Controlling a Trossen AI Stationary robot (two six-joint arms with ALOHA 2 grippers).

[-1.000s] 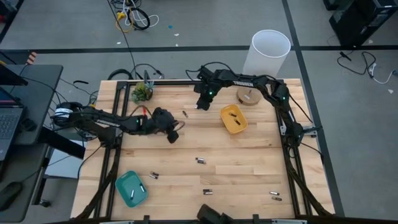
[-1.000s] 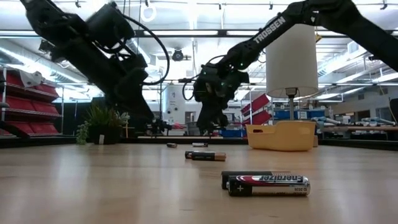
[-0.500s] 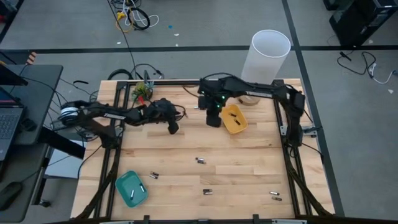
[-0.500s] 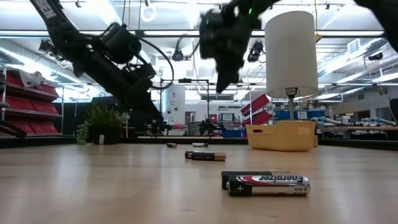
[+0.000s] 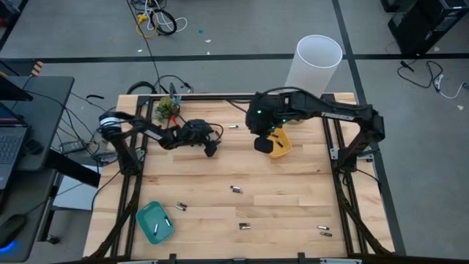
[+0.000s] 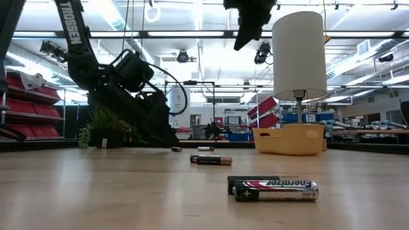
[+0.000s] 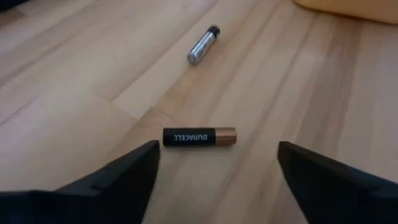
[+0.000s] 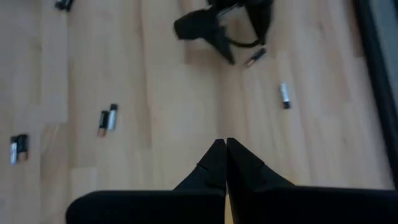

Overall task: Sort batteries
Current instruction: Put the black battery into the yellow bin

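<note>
My left gripper [image 7: 217,148] is open and low over the far-left part of the table [image 5: 293,198]. Its fingers stand on either side of a black and copper battery [image 7: 199,137] that lies flat, without touching it. A silvery battery [image 7: 204,45] lies beyond it. My right gripper [image 8: 225,152] is shut and high above the yellow tray [image 5: 281,145]; I see nothing between its fingers. More batteries lie loose: a pair at the middle, a pair [image 6: 275,188] near the front, a pair by the teal tray [image 5: 150,216].
A white cylinder [image 5: 316,60] stands beyond the far right corner. A small plant [image 5: 167,108] sits at the far left corner. Two more batteries [image 5: 323,230] lie near the front right. Bare wood stretches between the trays.
My left gripper has sunk to the table and shifted a little toward the far edge. My right gripper has risen high from the far middle of the table, moved toward the right edge and turned; it now hangs above the yellow tray.
</note>
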